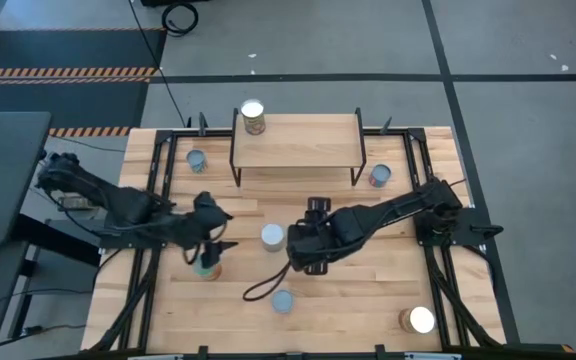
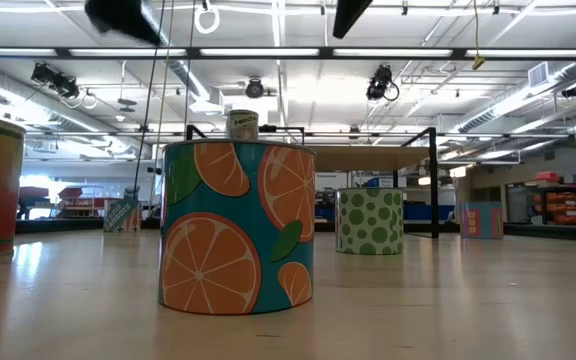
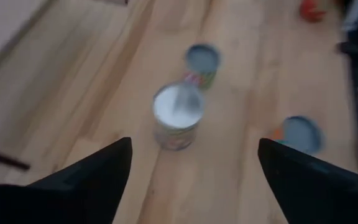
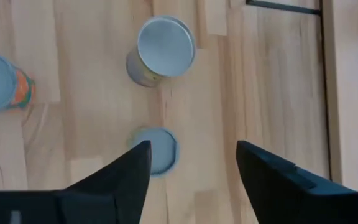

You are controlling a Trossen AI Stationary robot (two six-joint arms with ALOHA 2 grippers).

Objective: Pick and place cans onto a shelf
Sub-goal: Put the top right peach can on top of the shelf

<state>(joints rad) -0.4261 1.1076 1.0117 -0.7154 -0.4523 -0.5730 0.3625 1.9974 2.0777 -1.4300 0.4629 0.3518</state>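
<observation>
Cans lie scattered on the bench [image 1: 368, 290] around the shelf [image 1: 298, 142], and one can [image 1: 253, 117] stands on the shelf's left end. Left gripper [image 1: 214, 245], fingers spread apart and holding nothing, hangs in front of the shelf and to its left, over a can with an orange label [image 1: 206, 267]. Right gripper [image 1: 298, 255], fingers also parted and empty, sits in front of the shelf, just beside a silver-topped can [image 1: 273, 237]. Another can [image 1: 283, 301] stands farther out from the shelf.

Orange-slice can [image 2: 236, 228] and green-dotted can [image 2: 370, 221].
</observation>
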